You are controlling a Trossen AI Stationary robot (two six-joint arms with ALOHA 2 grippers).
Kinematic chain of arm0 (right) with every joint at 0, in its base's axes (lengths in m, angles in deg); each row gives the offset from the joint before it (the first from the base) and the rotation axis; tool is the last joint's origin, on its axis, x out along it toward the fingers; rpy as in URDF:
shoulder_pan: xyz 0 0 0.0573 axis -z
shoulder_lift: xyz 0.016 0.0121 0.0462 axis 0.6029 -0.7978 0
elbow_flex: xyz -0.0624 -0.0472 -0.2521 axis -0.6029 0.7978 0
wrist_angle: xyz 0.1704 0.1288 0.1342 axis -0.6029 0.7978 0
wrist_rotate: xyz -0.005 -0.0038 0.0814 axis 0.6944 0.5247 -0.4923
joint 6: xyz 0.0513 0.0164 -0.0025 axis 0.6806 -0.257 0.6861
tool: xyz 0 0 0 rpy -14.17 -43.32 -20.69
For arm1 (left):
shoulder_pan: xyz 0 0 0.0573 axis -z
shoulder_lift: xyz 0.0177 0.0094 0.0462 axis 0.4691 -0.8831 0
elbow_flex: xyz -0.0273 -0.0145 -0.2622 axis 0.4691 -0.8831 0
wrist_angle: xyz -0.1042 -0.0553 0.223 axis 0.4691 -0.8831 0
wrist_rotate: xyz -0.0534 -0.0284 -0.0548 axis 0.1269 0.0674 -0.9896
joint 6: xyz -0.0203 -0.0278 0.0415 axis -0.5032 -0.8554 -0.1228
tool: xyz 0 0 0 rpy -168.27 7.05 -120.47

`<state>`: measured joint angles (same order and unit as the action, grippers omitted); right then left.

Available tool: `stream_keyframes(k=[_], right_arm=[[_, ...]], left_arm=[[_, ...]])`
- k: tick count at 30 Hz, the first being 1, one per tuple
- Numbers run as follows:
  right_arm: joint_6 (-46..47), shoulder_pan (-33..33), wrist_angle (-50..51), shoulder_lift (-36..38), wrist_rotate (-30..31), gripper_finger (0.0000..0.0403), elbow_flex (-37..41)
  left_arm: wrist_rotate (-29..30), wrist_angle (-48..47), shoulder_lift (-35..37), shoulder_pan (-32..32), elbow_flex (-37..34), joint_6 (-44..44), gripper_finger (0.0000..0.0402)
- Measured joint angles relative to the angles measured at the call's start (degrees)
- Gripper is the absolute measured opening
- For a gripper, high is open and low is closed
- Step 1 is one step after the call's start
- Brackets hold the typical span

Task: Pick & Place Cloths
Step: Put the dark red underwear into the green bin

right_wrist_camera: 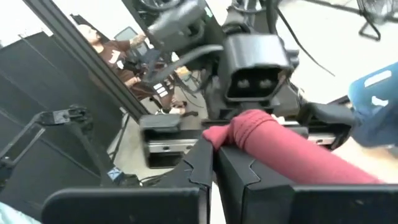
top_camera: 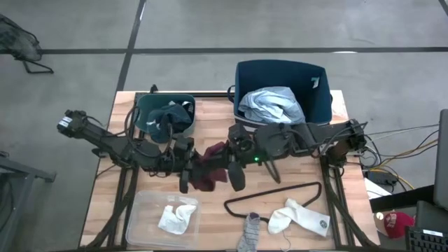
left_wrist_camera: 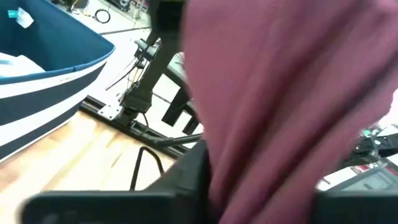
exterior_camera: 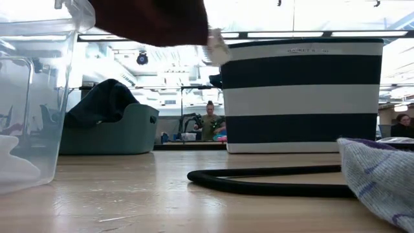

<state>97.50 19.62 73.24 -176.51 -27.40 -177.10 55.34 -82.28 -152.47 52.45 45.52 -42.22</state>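
While both claws meet mid-surface, the maroon piece (top_camera: 207, 168) hangs between them.
Left claw (top_camera: 187, 168) and right claw (right_wrist_camera: 212, 163) each pinch it shut (soft, light, droopy; best gripped at a bunched edge).

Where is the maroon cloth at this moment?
In the high view the maroon cloth hangs at the table's middle between the left gripper and right gripper, above the clear tray.

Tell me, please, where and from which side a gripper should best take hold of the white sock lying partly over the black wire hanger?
Grip the white sock at its narrow middle, coming straight down from above. It lies flat and bent on the wooden table, partly over the black wire hanger, so a mid-length pinch should gather the fabric.
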Motion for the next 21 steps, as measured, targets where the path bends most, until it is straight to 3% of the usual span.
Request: stream_keyframes(k=[3, 7, 11, 14, 21], right_arm=[[-0.8, 0.0, 0.3, 0.1, 0.0, 0.0009, -0.8], [-0.5, 0.0, 1.3, 0.1, 0.1, 0.0024, -0.6], [-0.1, 0.0, 5.3, 0.3, 0.1, 0.0063, -1.5], [0.3, 0.0, 7.4, 0.4, 0.7, 0.01, -1.7], [2.3, -0.2, 11.7, 0.4, 6.4, 0.0164, 0.3]], left_arm=[[0.0, -1.5, 0.9, -0.1, 0.0, 0.3, 0.0019], [0.3, -4.1, 2.9, -0.1, 0.0, 0.3, 0.0021], [3.3, -10.5, 6.5, -0.2, 0.0, 0.0, 0.0024], [8.7, -17.9, 10.0, -0.2, 0.0, -1.5, 0.0016], [27.2, -31.6, 18.9, -1.4, 0.0, -5.5, 0.002]])
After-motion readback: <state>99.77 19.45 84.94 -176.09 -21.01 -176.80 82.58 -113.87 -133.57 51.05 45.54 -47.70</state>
